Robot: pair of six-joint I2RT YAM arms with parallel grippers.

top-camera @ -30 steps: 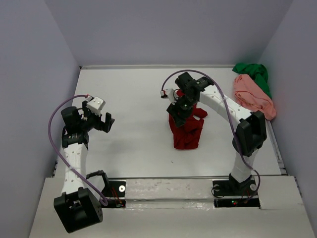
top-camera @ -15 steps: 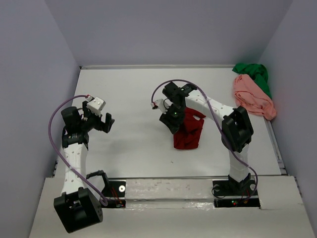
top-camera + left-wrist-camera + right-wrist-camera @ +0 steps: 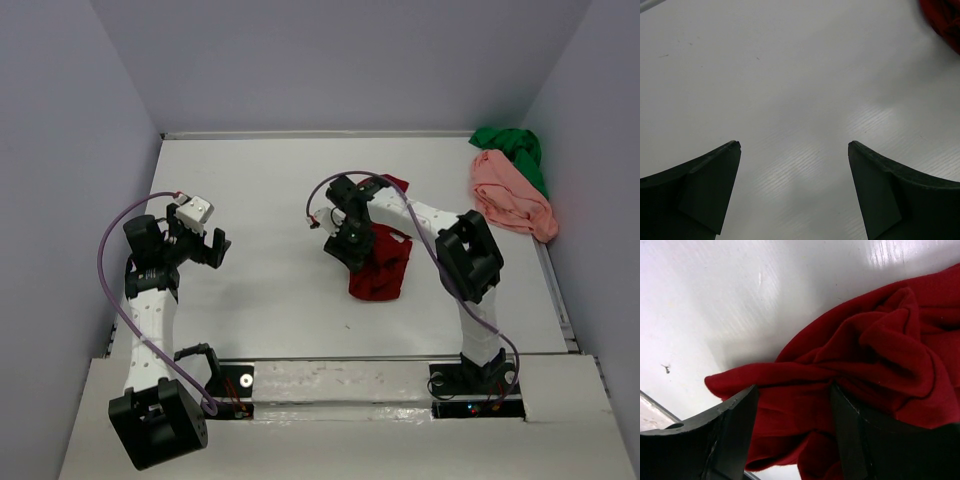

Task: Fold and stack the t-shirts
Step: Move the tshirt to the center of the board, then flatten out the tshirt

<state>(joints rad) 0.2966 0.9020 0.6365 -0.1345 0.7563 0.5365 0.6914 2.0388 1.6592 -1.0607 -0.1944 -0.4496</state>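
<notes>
Top view: white table [image 3: 260, 180], walled on three sides, arms bolted at its near edge.

Dark red cloth t-shirt [image 3: 385, 265], crumpled, not folded. It lies on the table a little right of the table's middle, with a small flap of it showing toward the table's back edge, past the right arm.

Salmon pink cloth t-shirt [image 3: 510, 195], bunched, lies at the table's back right corner against the side wall. Bright green cloth t-shirt [image 3: 515, 148], also bunched, sits deepest in that same corner, touching the pink one and partly under it.

Right hand [image 3: 347, 243] is down at the left edge of the red heap, near the table's middle. In the wrist view the right hand [image 3: 792, 390] has its two dark fingers [image 3: 730, 430] standing apart, with a ridge of the dark red t-shirt [image 3: 865, 355] lying between them. Cloth touches both fingers. Cannot tell whether it is pinched or only straddled.

Left hand [image 3: 203, 245] hovers over the table's left side, well apart from all three shirts. In the wrist view the left hand [image 3: 794, 145] is spread wide, with only bare table between the fingers and nothing held. A sliver of red shows at the top right corner of that view.
</notes>
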